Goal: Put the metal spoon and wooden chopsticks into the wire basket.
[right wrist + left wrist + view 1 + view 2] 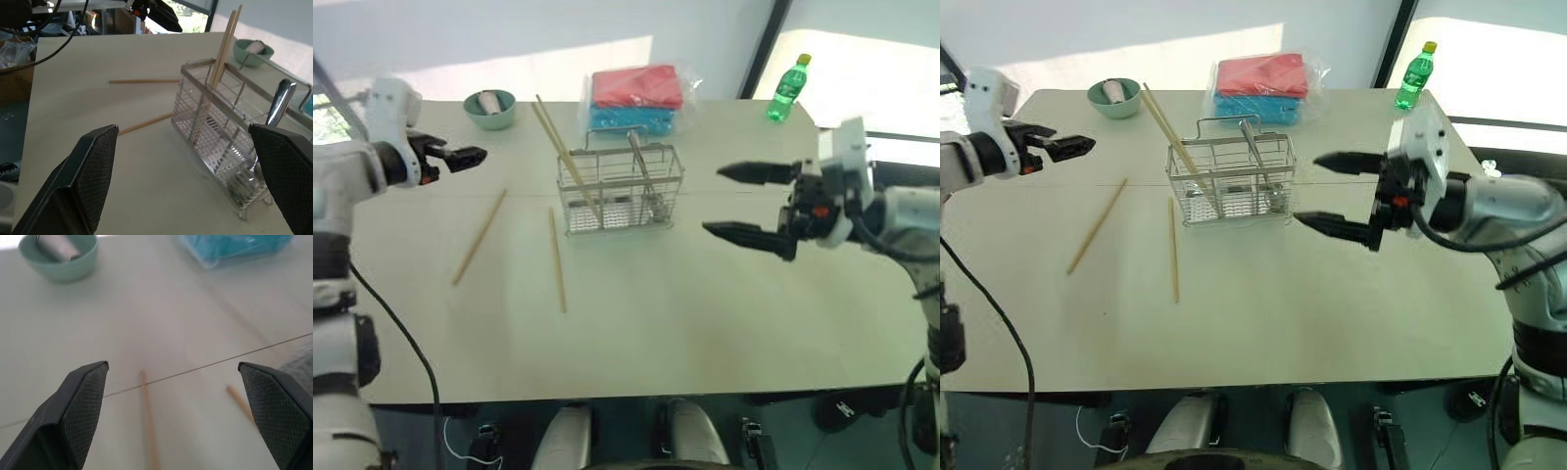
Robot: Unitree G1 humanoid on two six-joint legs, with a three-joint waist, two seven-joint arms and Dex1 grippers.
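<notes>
My left end effector (470, 155) hangs above the left part of the table (705, 323), fingers spread wide and empty. My right end effector (744, 203) hovers to the right of the wire basket (622, 191), its fingers also wide apart, holding nothing. The wire basket stands mid-table with the metal spoon (274, 115) upright in its right compartment and two wooden chopsticks (563, 157) leaning out of its left one. Two more chopsticks lie flat on the table left of the basket: one (557, 259) near it, another (479, 237) farther left. A green bowl (490, 109) sits at the far left, and a red and blue package (636, 100) lies behind the basket.
</notes>
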